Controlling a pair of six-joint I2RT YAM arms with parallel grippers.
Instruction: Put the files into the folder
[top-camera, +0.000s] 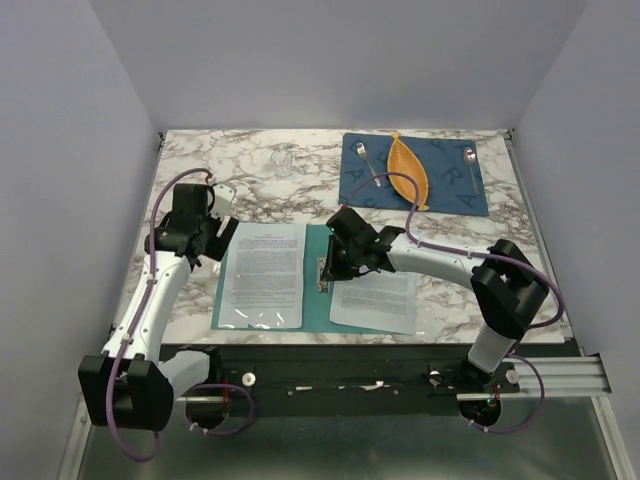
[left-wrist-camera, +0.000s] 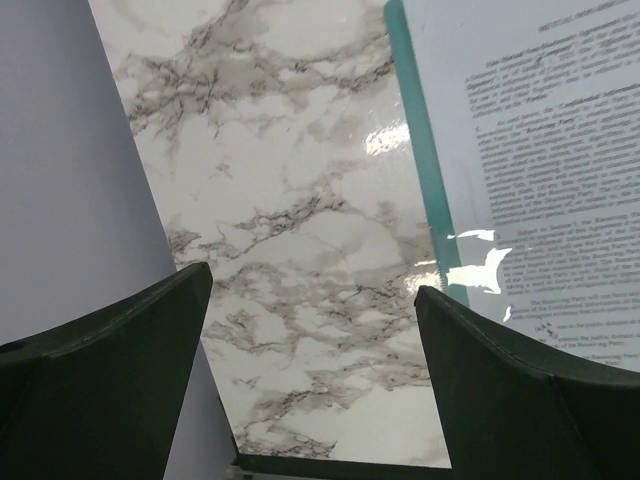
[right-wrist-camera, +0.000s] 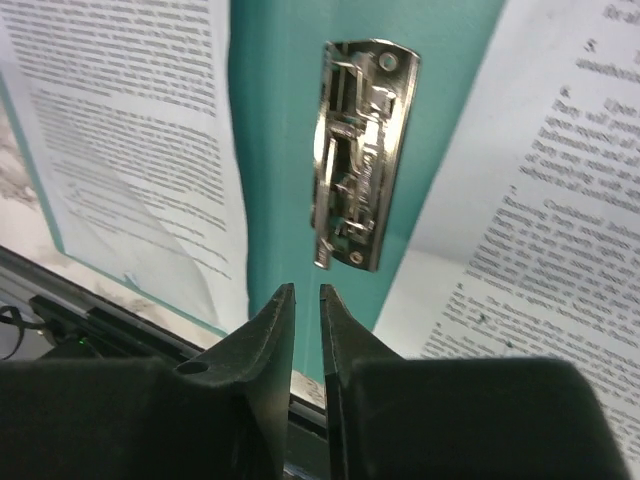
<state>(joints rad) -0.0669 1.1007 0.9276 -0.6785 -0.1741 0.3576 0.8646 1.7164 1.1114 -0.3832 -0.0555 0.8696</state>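
Observation:
The teal folder (top-camera: 315, 298) lies open on the marble table, near the front edge. One printed sheet of the files (top-camera: 263, 272) lies on its left half under a clear pocket. Another sheet (top-camera: 374, 300) lies on its right half, overhanging the right edge. The metal clip (top-camera: 322, 272) sits at the spine. My right gripper (top-camera: 336, 262) hovers over the clip (right-wrist-camera: 362, 155); its fingers (right-wrist-camera: 305, 290) are nearly together and hold nothing, above bare teal (right-wrist-camera: 275, 120). My left gripper (top-camera: 220, 234) is open and empty (left-wrist-camera: 312, 282) over bare marble, just left of the folder's edge (left-wrist-camera: 420, 150).
A dark blue placemat (top-camera: 450, 190) at the back right holds an orange leaf-shaped dish (top-camera: 408, 170), a fork and a spoon (top-camera: 365, 160). A clear glass (top-camera: 284, 160) stands at the back middle. Grey walls close in both sides.

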